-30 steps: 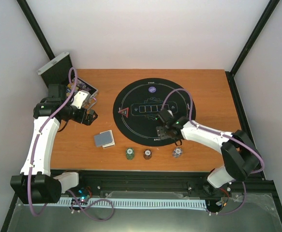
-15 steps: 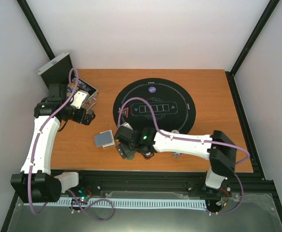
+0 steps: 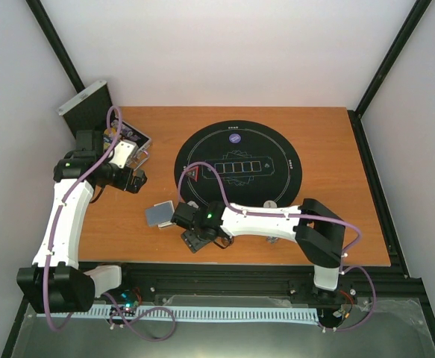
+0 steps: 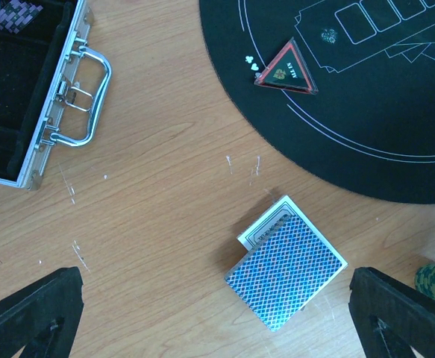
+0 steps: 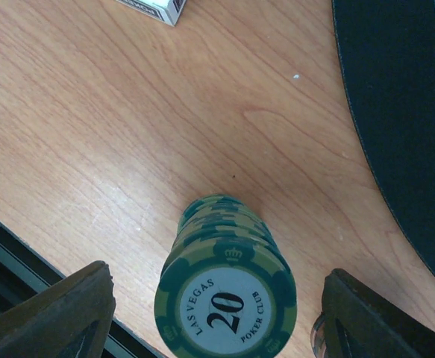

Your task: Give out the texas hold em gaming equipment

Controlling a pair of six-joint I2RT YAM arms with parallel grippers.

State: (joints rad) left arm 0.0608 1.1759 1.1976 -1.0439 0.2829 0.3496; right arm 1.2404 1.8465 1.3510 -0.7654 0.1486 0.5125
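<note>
While the right end effector [image 5: 217, 317] hung over the worktop [image 5: 90, 134] with its fingers [image 5: 53, 321] spread, a stack of green poker chips [image 5: 226, 294] stood between them at the bottom centre of the right wrist view. There was a gap on each side of the stack and neither finger touched it. The top chip was dark green with paler olive edge blocks and a white centre printed "20", ringed by "LAS VEGAS POKER CLUB". In the overhead view this end effector sat at the lower middle, near the front edge of the wood.

The left end effector [image 4: 217, 321] was also spread wide, pinching nothing. Just above its fingers in the left wrist view lay the deck of playing cards [image 4: 286, 272], grey-blue cross-hatched back up, turned at an angle, with a white edge showing beneath. Farther up, the red triangle marker [image 4: 285, 68] lay flat on the round black mat [image 4: 366, 127], near its edge. The silver case [image 4: 53, 112] lay open at the upper left.
</note>
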